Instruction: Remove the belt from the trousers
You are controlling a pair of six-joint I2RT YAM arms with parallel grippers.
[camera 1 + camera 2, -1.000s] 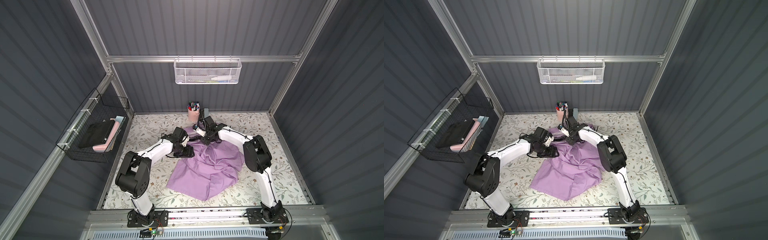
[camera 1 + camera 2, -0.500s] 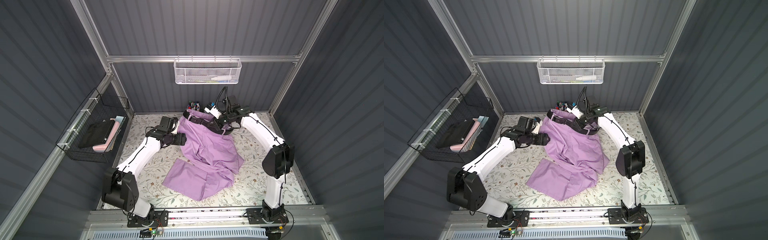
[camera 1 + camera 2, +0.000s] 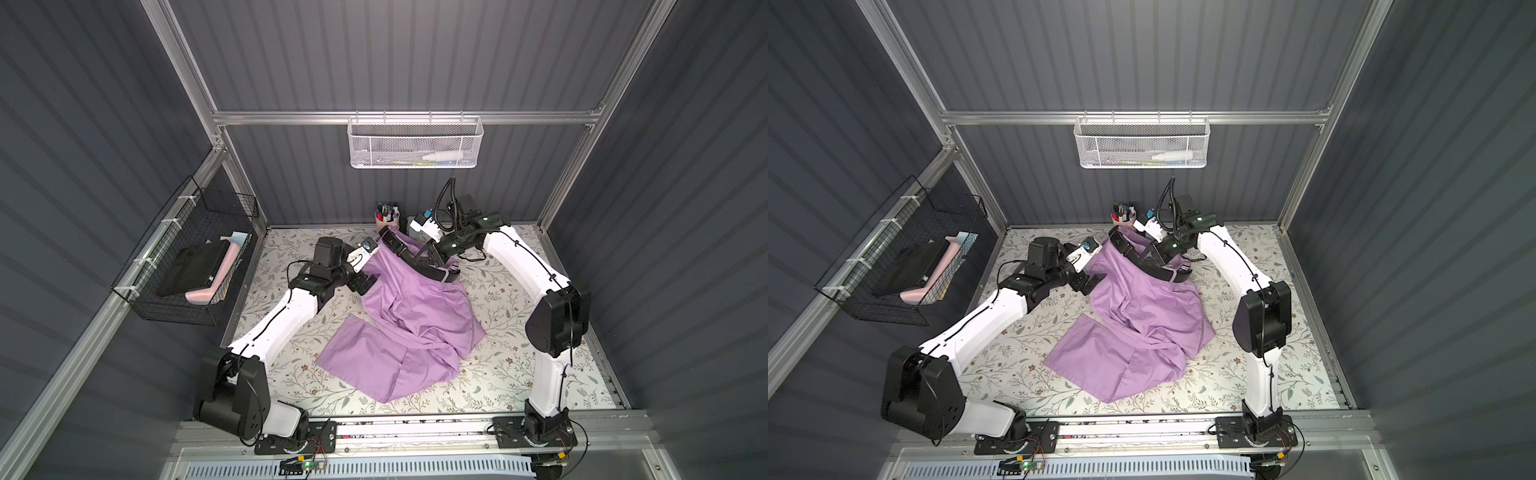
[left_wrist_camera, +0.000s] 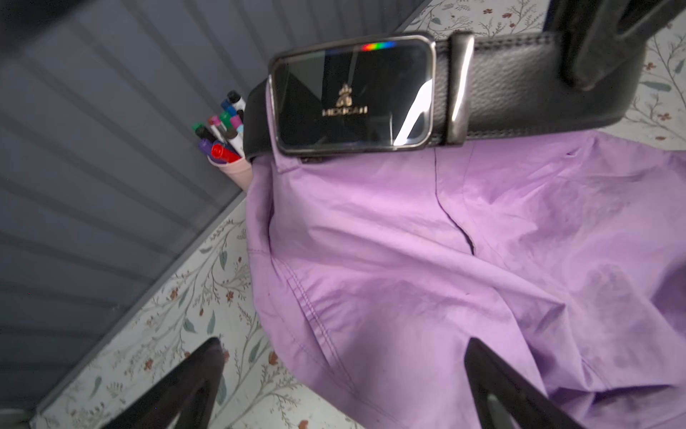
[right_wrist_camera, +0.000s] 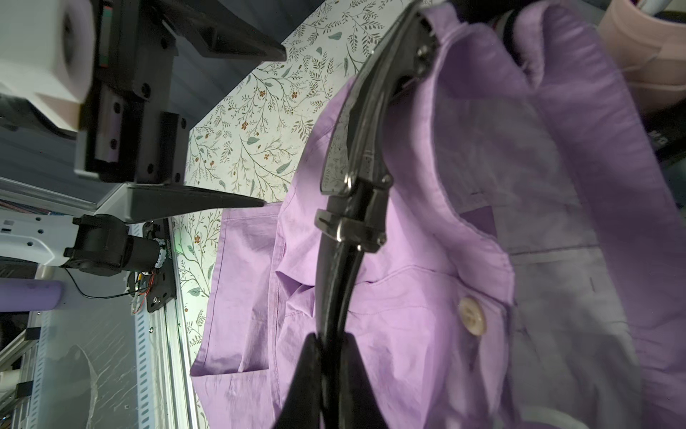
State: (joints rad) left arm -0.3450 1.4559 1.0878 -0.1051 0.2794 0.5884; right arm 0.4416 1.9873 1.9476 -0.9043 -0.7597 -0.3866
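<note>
The right gripper (image 5: 326,343) is clamped tight on the belt (image 3: 411,259) just past the buckle (image 4: 352,96). It holds the waistband of the trousers (image 3: 415,328) lifted at twelve o'clock on the table (image 3: 519,332), while the legs trail toward six. The left gripper (image 3: 366,282) hangs at the waistband's nine o'clock, jaws spread wide with nothing between them. Little looks done: the strap sits round the waistband and the buckle seems fastened, though the angle leaves that uncertain, so unclasping and drawing the strap out remain.
</note>
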